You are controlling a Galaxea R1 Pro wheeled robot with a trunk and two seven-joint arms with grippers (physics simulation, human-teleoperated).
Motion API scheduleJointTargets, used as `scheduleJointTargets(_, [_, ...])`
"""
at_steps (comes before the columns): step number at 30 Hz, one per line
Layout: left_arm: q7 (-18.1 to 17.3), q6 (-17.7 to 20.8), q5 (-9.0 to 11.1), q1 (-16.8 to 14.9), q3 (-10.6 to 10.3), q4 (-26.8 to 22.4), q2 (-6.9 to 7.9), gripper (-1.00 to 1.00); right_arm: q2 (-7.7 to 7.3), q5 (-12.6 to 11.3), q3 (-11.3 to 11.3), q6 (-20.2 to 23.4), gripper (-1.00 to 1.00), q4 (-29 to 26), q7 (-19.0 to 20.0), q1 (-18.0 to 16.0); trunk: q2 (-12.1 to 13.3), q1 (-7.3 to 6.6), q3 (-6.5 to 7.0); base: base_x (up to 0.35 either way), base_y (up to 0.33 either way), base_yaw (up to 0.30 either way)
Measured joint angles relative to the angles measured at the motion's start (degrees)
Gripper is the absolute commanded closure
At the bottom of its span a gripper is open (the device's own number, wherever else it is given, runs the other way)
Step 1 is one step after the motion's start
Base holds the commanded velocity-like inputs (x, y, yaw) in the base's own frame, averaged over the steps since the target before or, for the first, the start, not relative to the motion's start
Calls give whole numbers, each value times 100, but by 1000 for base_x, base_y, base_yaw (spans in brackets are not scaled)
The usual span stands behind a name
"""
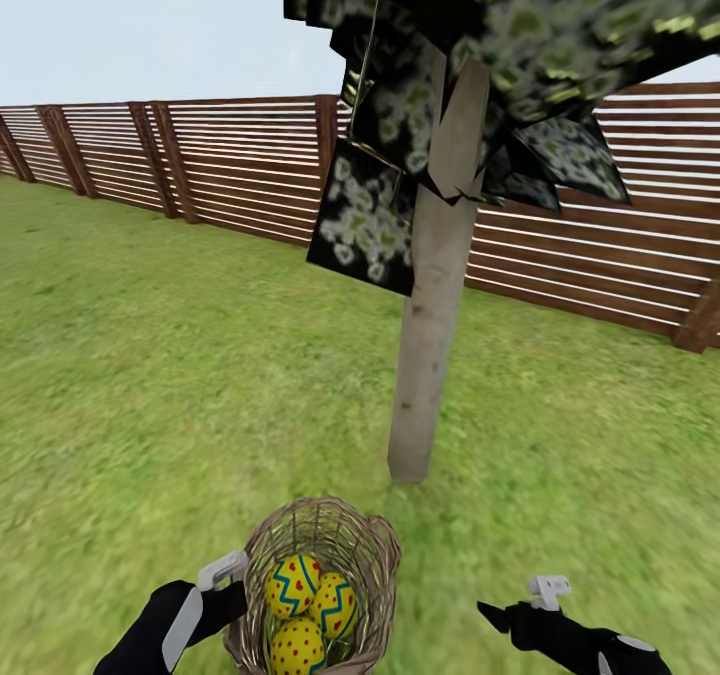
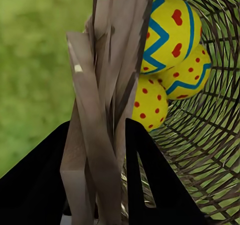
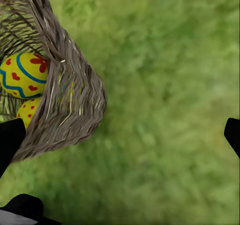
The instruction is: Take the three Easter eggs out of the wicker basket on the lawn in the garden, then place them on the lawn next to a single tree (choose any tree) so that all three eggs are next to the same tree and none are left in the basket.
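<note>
The wicker basket point(image 1: 372, 555) is low in the head view, just in front of the tree point(image 1: 430, 355). Three Easter eggs point(image 1: 292, 585) point(image 1: 336, 605) point(image 1: 297, 648) lie inside it, yellow with blue zigzags and red dots. My left gripper point(image 1: 236, 600) is shut on the basket's left rim. In the left wrist view its black fingers point(image 2: 150, 175) clamp the woven rim point(image 2: 107, 85), with the eggs point(image 2: 170, 32) close behind. My right gripper point(image 1: 497, 615) hangs open to the right of the basket, holding nothing. The right wrist view has the basket point(image 3: 70, 100) and an egg point(image 3: 22, 75) beside that gripper point(image 3: 124, 127).
The lawn point(image 1: 150, 375) spreads flat on all sides. A brown slatted fence point(image 1: 240, 165) runs across the back, behind the tree. Dark mottled leaf panels point(image 1: 365, 215) hang around the upper trunk. I cannot tell whether the basket rests on the grass.
</note>
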Motion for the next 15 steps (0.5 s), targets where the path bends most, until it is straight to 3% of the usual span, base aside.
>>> scheduleJointTargets(15, [0, 0, 0, 1, 0, 0, 0, 100, 5, 7, -1, 0, -100, 9, 32, 0, -602, 330, -269, 0, 0, 0])
